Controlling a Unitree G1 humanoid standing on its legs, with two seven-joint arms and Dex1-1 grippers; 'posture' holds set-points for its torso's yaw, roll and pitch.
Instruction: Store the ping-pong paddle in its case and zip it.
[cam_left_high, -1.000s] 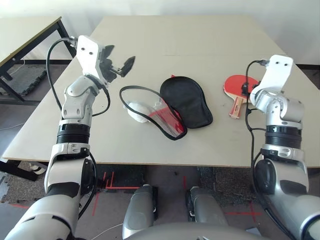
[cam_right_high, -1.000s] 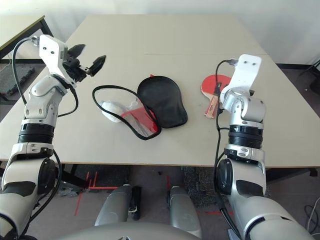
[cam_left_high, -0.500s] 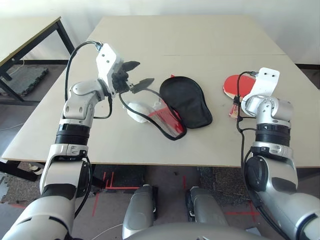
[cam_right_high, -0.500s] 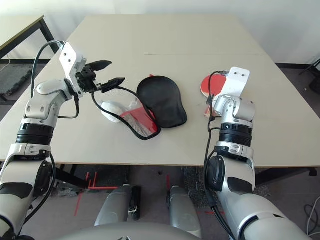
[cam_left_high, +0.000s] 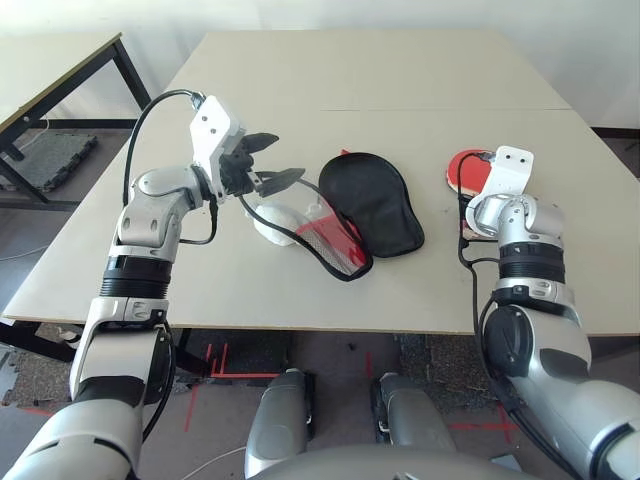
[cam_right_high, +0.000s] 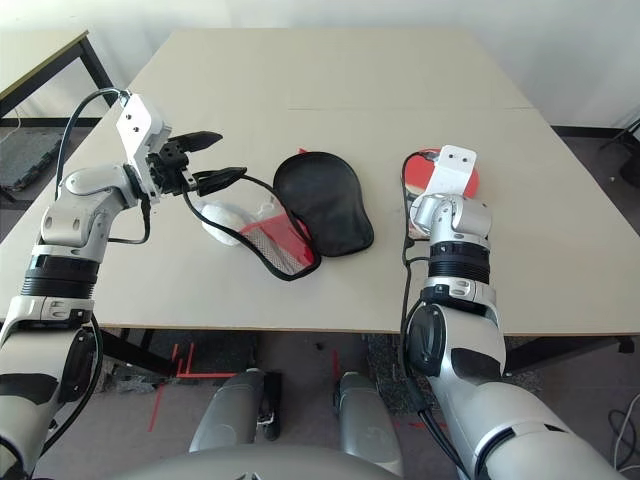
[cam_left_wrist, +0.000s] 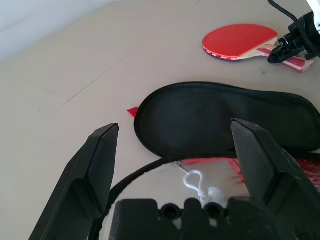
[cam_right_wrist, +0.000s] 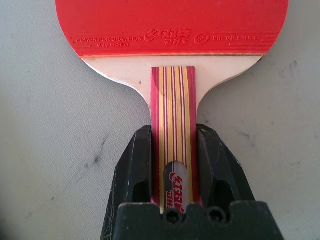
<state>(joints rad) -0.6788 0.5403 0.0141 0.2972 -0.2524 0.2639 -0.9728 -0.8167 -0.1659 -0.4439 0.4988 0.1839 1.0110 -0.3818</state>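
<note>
The ping-pong paddle (cam_right_wrist: 172, 30) lies flat on the table at the right, red rubber up; it also shows beside my right wrist (cam_left_high: 466, 166). My right gripper (cam_right_wrist: 172, 150) is shut on its striped wooden handle, one finger pressed against each side. The case (cam_left_high: 375, 200) lies mid-table, unzipped. Its black face is up, its red mesh side (cam_left_high: 335, 240) is spread toward me, and its zipper edge loops out to the left. My left gripper (cam_left_high: 278, 160) hovers open just above that looped edge, left of the black face (cam_left_wrist: 225, 115).
A small white plush toy (cam_left_high: 272, 220) lies inside the case's zipper loop, under my left gripper. The beige table (cam_left_high: 400, 80) stretches bare behind the case. A second table with black legs (cam_left_high: 60, 70) stands off to the far left.
My left gripper came down from a raised spot at the left to the case's open edge. My right wrist dropped onto the paddle's handle.
</note>
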